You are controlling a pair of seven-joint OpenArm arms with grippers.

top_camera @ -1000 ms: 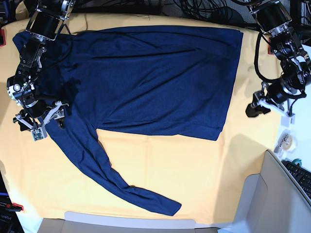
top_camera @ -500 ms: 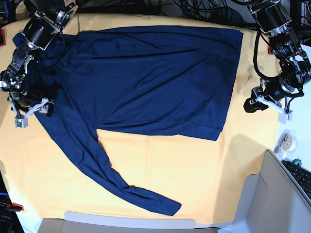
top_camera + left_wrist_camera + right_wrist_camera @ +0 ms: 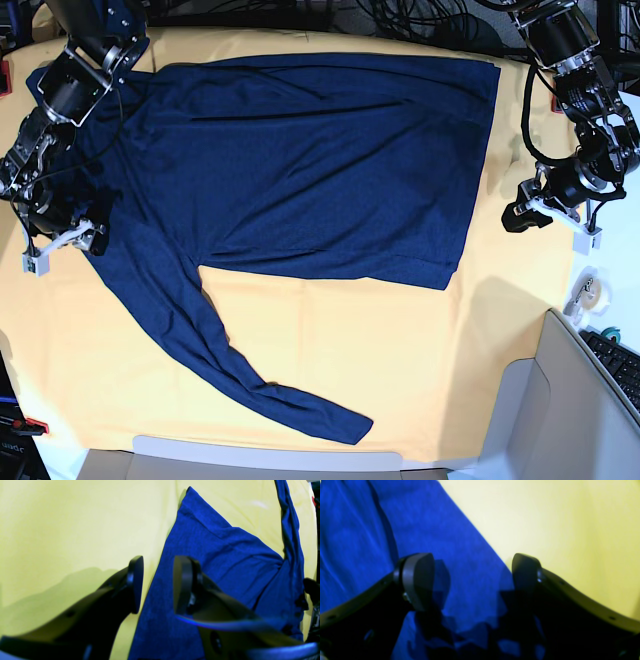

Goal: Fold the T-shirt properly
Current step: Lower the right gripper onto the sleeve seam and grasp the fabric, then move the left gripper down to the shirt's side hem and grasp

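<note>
Yellow-orange table cloth (image 3: 330, 350) carries the spread navy T-shirt (image 3: 320, 150).

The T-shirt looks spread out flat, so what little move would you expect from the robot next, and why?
Probably the right gripper lowers and closes on the T-shirt edge. Its jaws stand wide open straddling the boundary where navy fabric meets the yellow table cloth, holding nothing. The left gripper hovers open by the hem, also empty, so neither has a grip to start a fold.

A yellow-orange table cloth (image 3: 400, 340) and a navy T-shirt.
</note>
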